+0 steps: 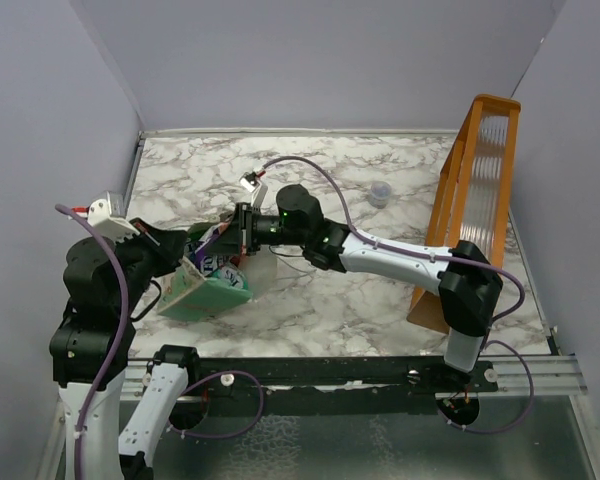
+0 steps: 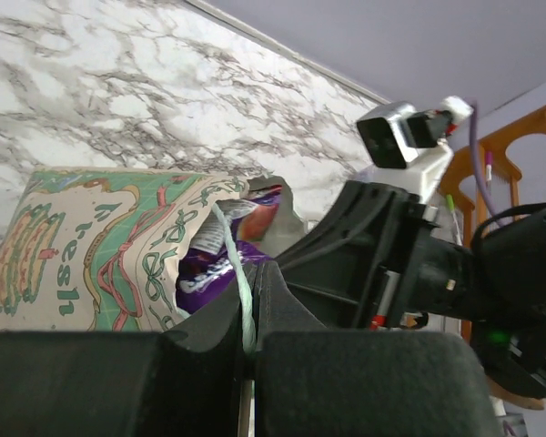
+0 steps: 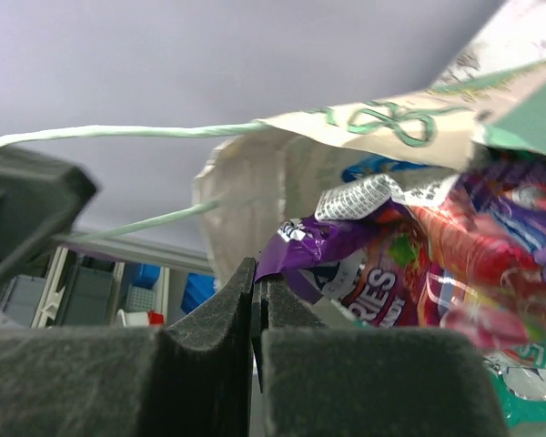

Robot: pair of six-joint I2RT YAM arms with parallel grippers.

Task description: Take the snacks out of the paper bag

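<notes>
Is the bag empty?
No, shiny snacks crowd the open mouth of the bag.

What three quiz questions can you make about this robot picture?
1. Where is the clear cup? A on the table near the orange rack; B on a shelf; C in a bowl.
2. What colour is the packet at the right gripper? A yellow; B black; C purple.
3. The left gripper is: A open; B shut on the paper bag's string handle; C holding a spoon.
Answers: A, it stands by the rack; C, its purple corner meets the shut jaws; B, the string runs between shut jaws.
</notes>
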